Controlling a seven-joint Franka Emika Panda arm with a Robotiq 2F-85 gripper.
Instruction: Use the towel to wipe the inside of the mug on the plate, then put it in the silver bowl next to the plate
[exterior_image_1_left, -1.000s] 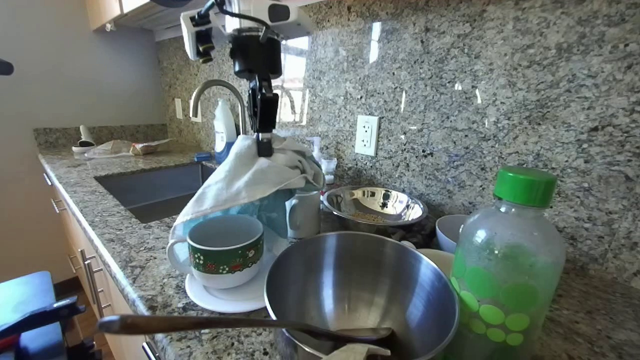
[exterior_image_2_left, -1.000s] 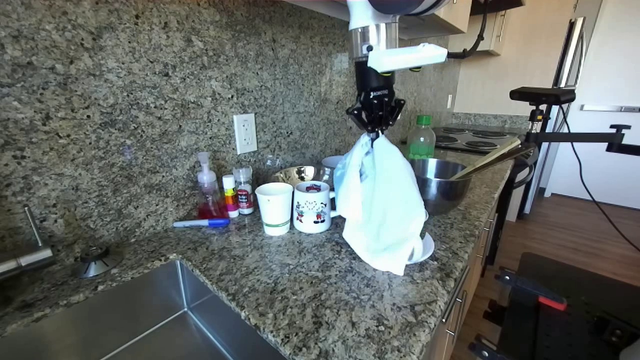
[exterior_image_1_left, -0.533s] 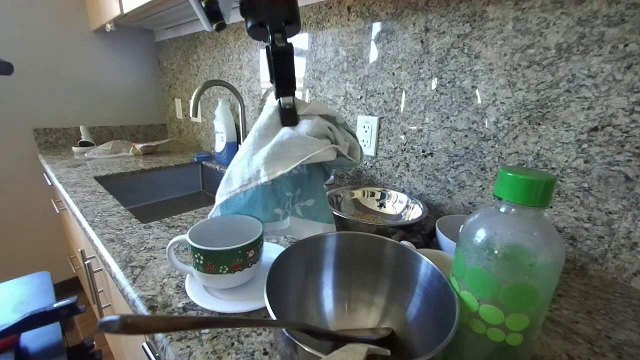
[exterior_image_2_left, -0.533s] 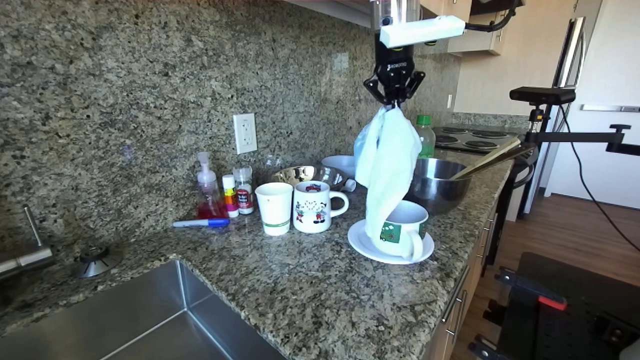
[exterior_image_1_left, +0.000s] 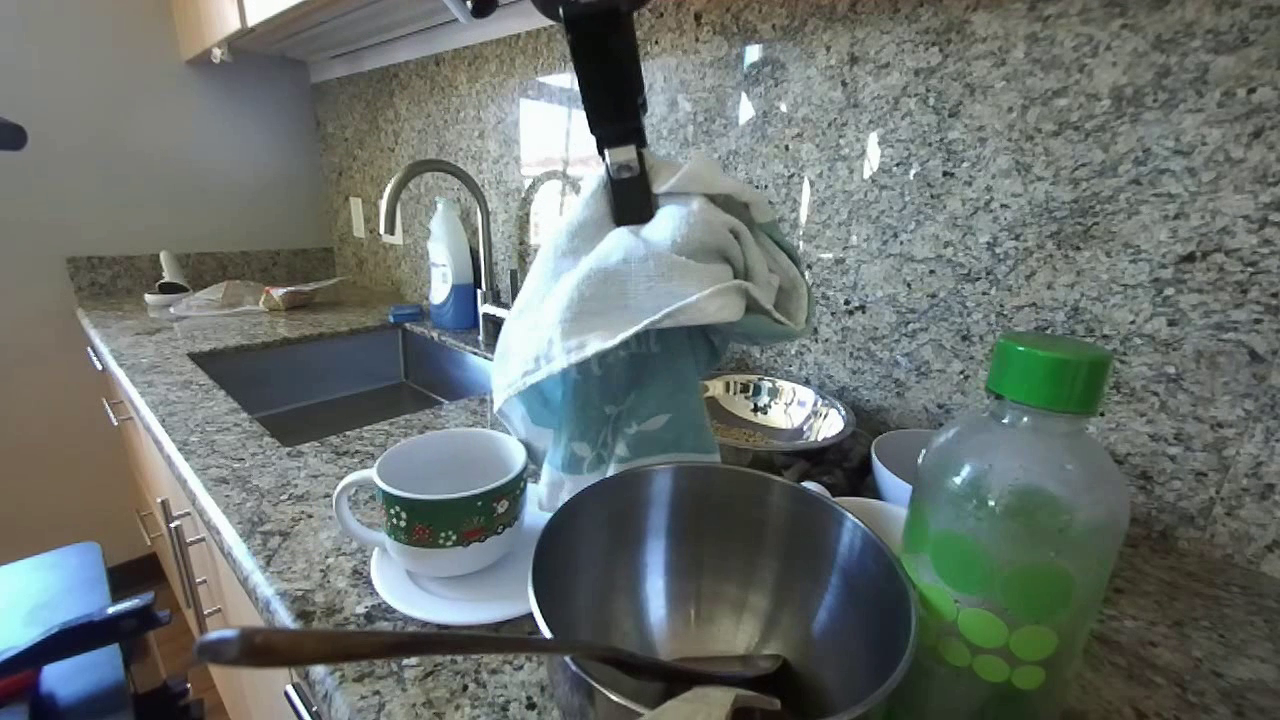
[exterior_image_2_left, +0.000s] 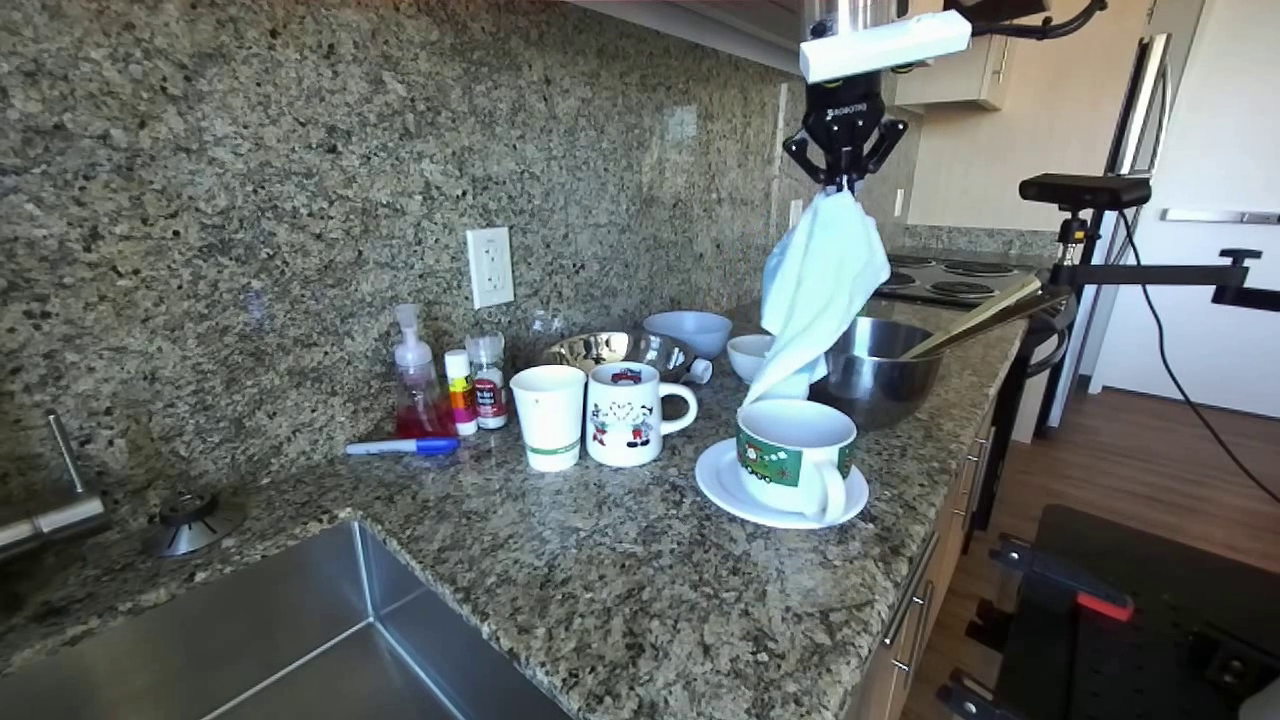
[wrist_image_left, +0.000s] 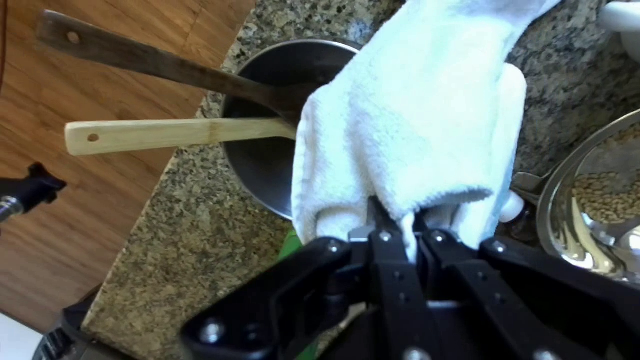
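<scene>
Hanging from one gripper (exterior_image_2_left: 843, 183), one towel (exterior_image_2_left: 824, 270)

The black claw (exterior_image_2_left: 843, 186) and the large, soft white and pale-blue cloth towel (exterior_image_2_left: 825, 270) it grips now stand higher in both exterior views, nearer the deep, round brushed-steel bowl (exterior_image_2_left: 888, 390). In an exterior view, the towel's lower end no longer hangs in front of the squat, green-banded white ceramic mug (exterior_image_2_left: 772, 466) but behind it, and a small round white bowl (exterior_image_2_left: 745, 357) comes into sight.
</scene>
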